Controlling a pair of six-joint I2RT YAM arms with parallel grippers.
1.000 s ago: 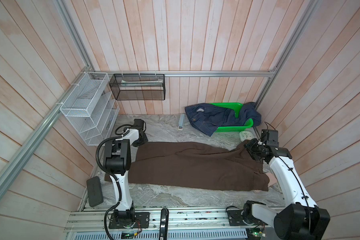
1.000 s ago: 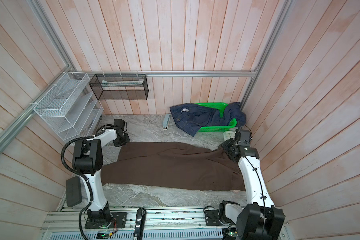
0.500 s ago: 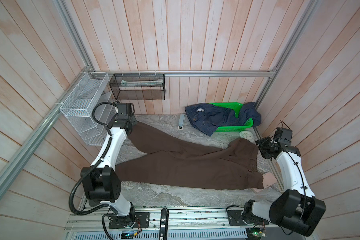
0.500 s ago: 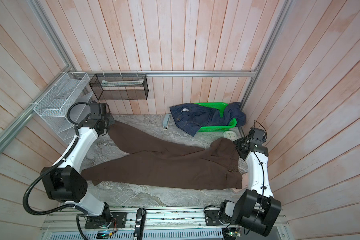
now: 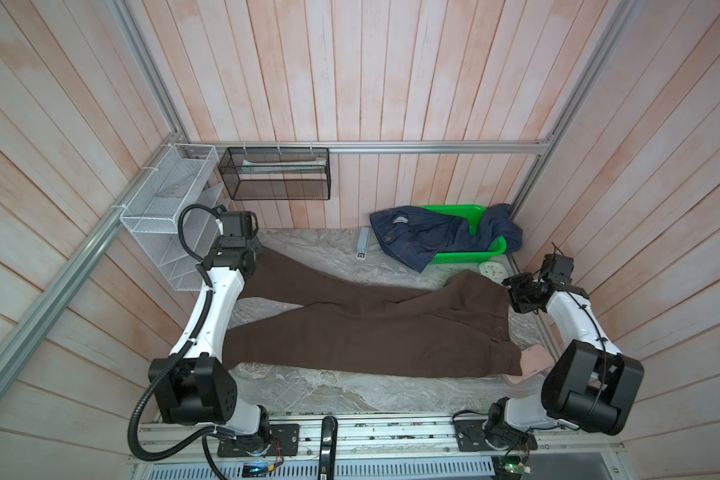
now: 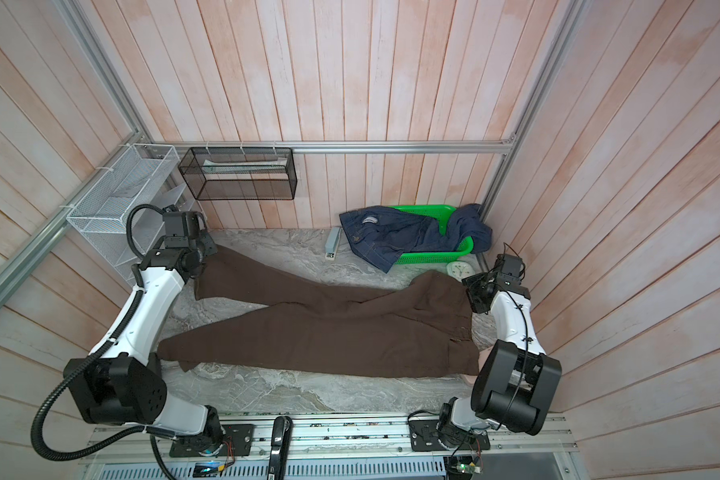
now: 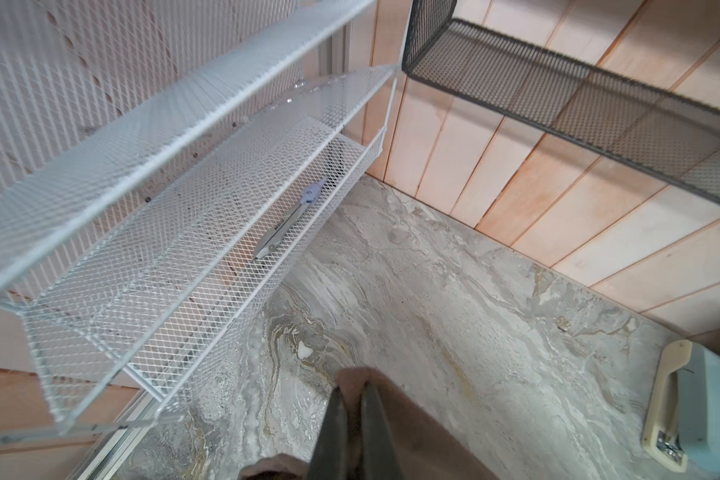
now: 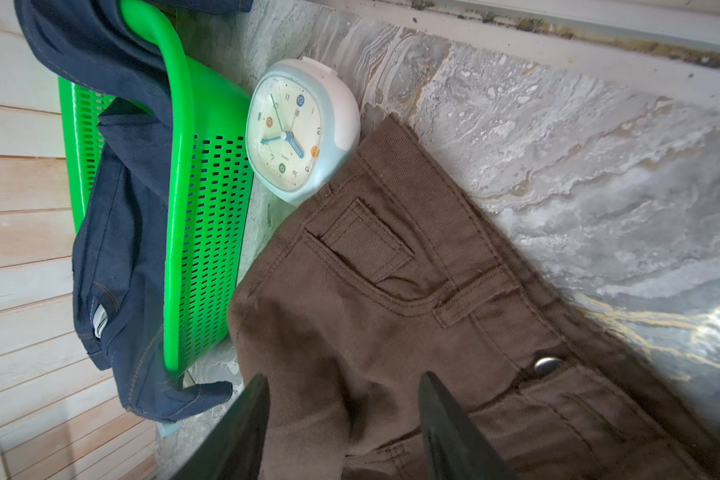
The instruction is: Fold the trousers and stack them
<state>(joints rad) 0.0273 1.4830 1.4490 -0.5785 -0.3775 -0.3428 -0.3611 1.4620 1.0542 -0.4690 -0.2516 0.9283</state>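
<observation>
1. The left gripper was clamped shut on the hem end of one leg of the trousers, with a little brown cloth poking out past its fingertips.
2. From that grip the leg ran back across the marbled table toward the right gripper. The other leg lay flat nearer the arm bases, and the two met in a V at the seat.
3. Ahead of the left gripper lay bare table and a white mesh rack, with a stapler off to one side.
4. The right gripper stood with its jaws well apart and held nothing. It hung over the waist end, where the cloth lay under and between its fingers.
5. Just ahead of it were a front pocket, a belt loop and the metal waist button.
6. Beyond the waistband corner, a pale clock sat right against the cloth, beside a green basket draped with a denim garment.
</observation>
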